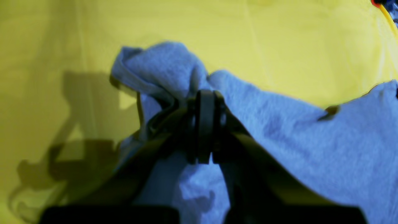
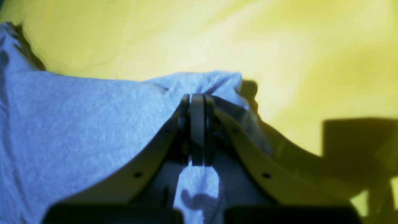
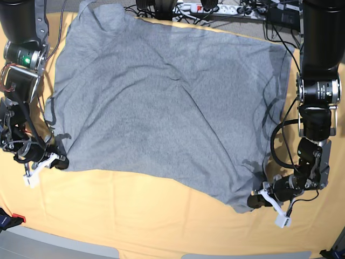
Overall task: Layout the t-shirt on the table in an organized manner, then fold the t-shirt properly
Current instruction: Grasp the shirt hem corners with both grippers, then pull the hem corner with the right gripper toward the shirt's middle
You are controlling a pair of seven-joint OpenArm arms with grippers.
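Background items, far and near edges.
Power strip (image 3: pixel 190 7) with plugs and tangled black cables (image 3: pixel 245 12) lies along the far edge. A small red-and-dark object (image 3: pixel 9 220) sits at the near left corner, partly cropped.

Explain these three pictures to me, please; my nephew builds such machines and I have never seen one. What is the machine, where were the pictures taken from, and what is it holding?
It is a robot with two arms, seen from above in the base view. Its left arm is on that picture's right, its right arm on the left. The other two pictures come from small cameras mounted at each wrist, looking along the pincers.

On the table, covered in yellow-orange cloth, lies a grey t-shirt, spread fairly flat with its plain side up.

The left gripper is shut on a bunched bit of the t-shirt's edge. The right gripper is shut on another corner. So each arm pinches one near corner of the shirt.
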